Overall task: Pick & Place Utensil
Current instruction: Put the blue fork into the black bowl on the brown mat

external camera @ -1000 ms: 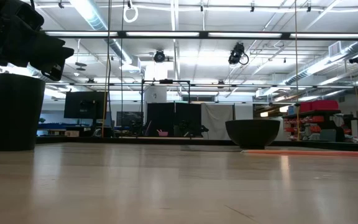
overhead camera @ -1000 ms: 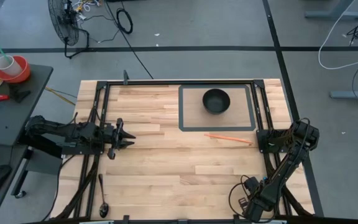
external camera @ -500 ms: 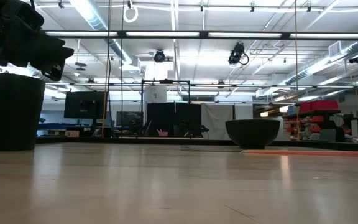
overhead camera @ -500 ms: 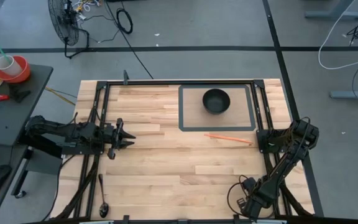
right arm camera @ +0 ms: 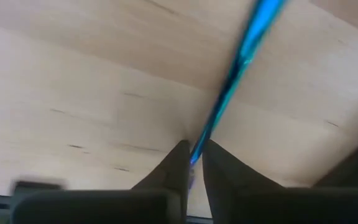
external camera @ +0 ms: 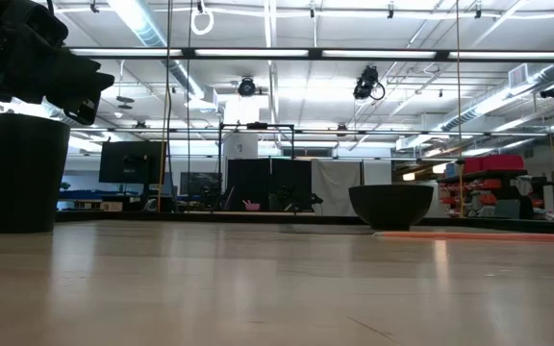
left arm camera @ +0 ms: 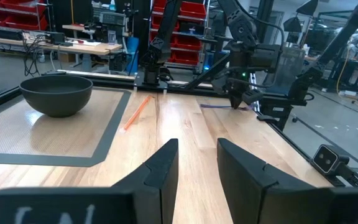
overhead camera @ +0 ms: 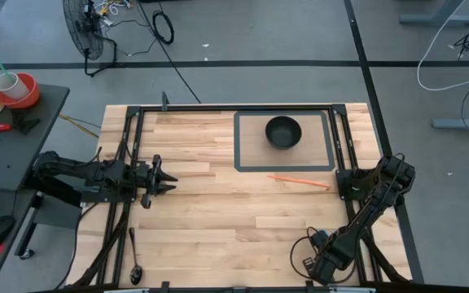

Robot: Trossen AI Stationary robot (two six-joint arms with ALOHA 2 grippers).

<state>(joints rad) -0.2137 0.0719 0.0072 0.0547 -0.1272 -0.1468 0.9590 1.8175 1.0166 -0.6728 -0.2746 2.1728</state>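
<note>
My right gripper (right arm camera: pixel 192 158) is at the table's near edge, right of the middle (overhead camera: pixel 309 264), pointing down and shut on a shiny blue utensil (right arm camera: pixel 241 56). That utensil shows in the left wrist view as a thin purple strip (left arm camera: pixel 216 106) low over the wood beside my right gripper (left arm camera: pixel 240 98). My left gripper (overhead camera: pixel 169 181) is open and empty (left arm camera: pixel 196 155) at the table's left side. A black bowl (overhead camera: pixel 283 132) stands on a dark-rimmed mat (overhead camera: pixel 243 159) at the far side. My right gripper pinches the blue utensil's thin handle (right arm camera: pixel 199 144) between its two fingertips. The fingers come from above, pointing down. The rest of the utensil runs away from the fingers close over the wood; whether it is lifted clear, I cannot tell.
An orange stick (overhead camera: pixel 300 180) lies on the wood just near of the mat; it also shows in the left wrist view (left arm camera: pixel 135 112). A dark spoon (overhead camera: pixel 134 254) lies at the near left corner. Bare wood spans the table's middle. The bowl shows in the low view (external camera: pixel 390 205).
My right gripper has gone toward the table's left edge along the near edge.
</note>
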